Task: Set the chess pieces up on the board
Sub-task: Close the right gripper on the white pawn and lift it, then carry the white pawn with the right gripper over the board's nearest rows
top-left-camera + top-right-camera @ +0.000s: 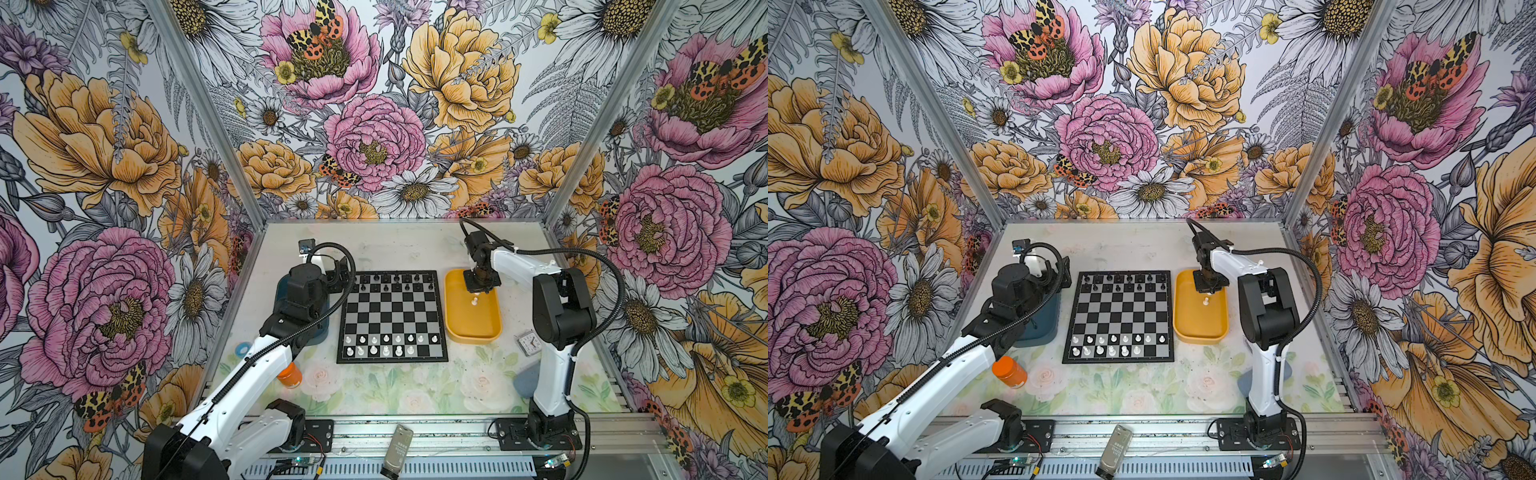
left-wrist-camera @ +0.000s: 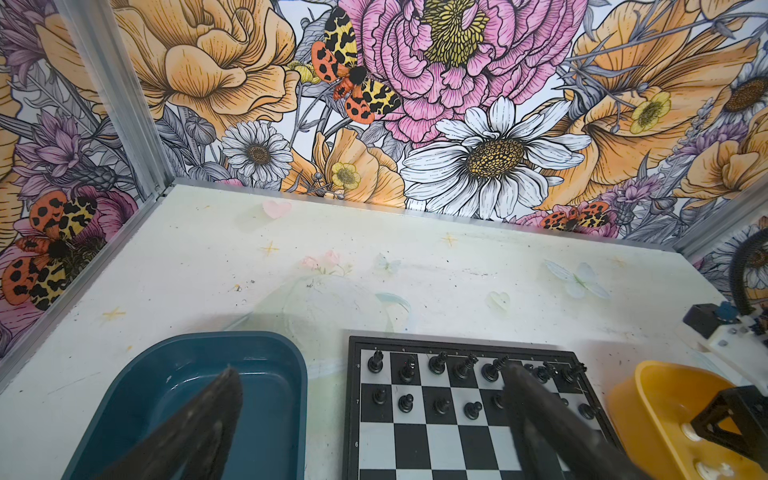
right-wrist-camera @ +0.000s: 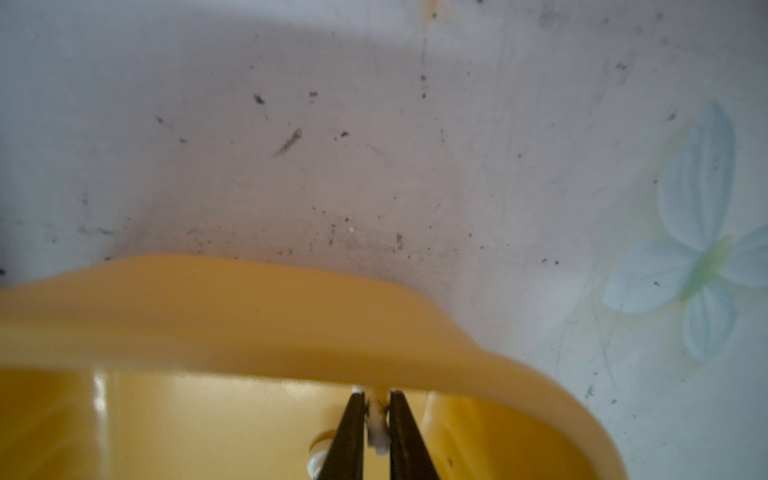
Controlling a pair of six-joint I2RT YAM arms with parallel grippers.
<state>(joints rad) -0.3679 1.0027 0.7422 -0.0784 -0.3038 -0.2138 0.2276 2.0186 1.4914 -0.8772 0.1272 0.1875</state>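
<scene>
Pale laminate, scuffed and speckled with dark marks, makes up the counter [image 1: 395,249] beneath me, with faint roses, butterflies and hearts printed on it. Walls [image 1: 374,124] papered with big pink, orange and white flowers and spotted moths close it in on three sides, joined by bare aluminium corner posts [image 1: 208,112].

The square black-and-silver chessboard [image 1: 392,318] lies flat in the middle of the counter. Small black pieces [image 1: 392,281] stand on its two far rows, and small white plastic chess pieces [image 1: 386,345] stand on its two near rows. Just beside the board on my right sits a shallow yellow plastic tray [image 1: 471,328]. On my left sits a dark blue plastic tray [image 2: 266,374].

My right jaws reach down into the far end of the yellow tray and are clenched on one white chess piece [image 3: 376,424]. A second white piece [image 3: 318,453] lies in the tray close by them. My left jaws are released and spread wide, hovering at the far end of the blue tray beside the board's far corner.

An orange-capped bottle [image 1: 1009,372] lies on the counter near my left arm. A small square clock [image 1: 527,343] sits near my right.
</scene>
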